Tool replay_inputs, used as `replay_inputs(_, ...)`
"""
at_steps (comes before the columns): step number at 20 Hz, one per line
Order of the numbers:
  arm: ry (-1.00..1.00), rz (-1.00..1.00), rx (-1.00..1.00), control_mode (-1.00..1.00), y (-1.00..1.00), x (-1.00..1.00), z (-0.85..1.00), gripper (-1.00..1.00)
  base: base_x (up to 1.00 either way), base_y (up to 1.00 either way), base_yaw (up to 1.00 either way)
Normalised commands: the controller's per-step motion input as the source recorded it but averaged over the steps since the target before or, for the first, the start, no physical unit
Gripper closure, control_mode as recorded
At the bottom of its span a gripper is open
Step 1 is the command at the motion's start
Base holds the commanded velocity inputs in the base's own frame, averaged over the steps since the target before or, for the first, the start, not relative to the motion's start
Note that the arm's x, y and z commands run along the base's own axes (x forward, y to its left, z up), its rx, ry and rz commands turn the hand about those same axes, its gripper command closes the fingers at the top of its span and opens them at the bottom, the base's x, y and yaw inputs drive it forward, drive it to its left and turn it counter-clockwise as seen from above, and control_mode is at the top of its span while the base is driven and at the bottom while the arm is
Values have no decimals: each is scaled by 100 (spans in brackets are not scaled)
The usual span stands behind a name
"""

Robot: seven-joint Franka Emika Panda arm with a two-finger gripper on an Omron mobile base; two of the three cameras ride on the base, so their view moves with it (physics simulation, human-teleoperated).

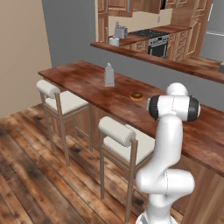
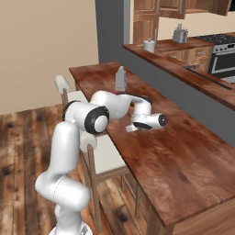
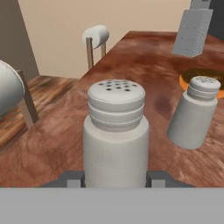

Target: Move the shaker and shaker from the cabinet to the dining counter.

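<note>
A light-grey shaker (image 3: 116, 131) with a holed cap stands upright between my fingertips (image 3: 72, 178), low over the reddish-brown dining counter (image 3: 131, 57). My gripper (image 3: 116, 177) is shut on its body. A second alike shaker (image 3: 194, 113) rests on the counter just to the right in the hand view, apart from the first. In the right base view my gripper (image 2: 131, 127) hangs low over the dining counter (image 2: 174, 156) near its stool-side edge. The brown wall cabinet (image 1: 118, 6) is far behind, across the kitchen.
A brown donut (image 3: 205, 78) lies just behind the second shaker, also on the counter as the donut (image 1: 137, 96). A grey box grater (image 1: 109, 75) stands farther along. Cream-cushioned stools (image 1: 120, 131) line the counter's near side. A knife block sits on the far worktop.
</note>
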Motion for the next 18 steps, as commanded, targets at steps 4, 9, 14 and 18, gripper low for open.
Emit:
replay_inputs(4,0,0,0,-100,-1,16,-16,100,0,0,0)
replay_inputs(9,0,0,0,-100,-4,18,-12,100,0,0,0)
replay_inputs(14,0,0,0,-100,-4,17,-10,100,0,0,0)
replay_inputs(18,0,0,0,-100,-2,20,-11,100,0,0,0)
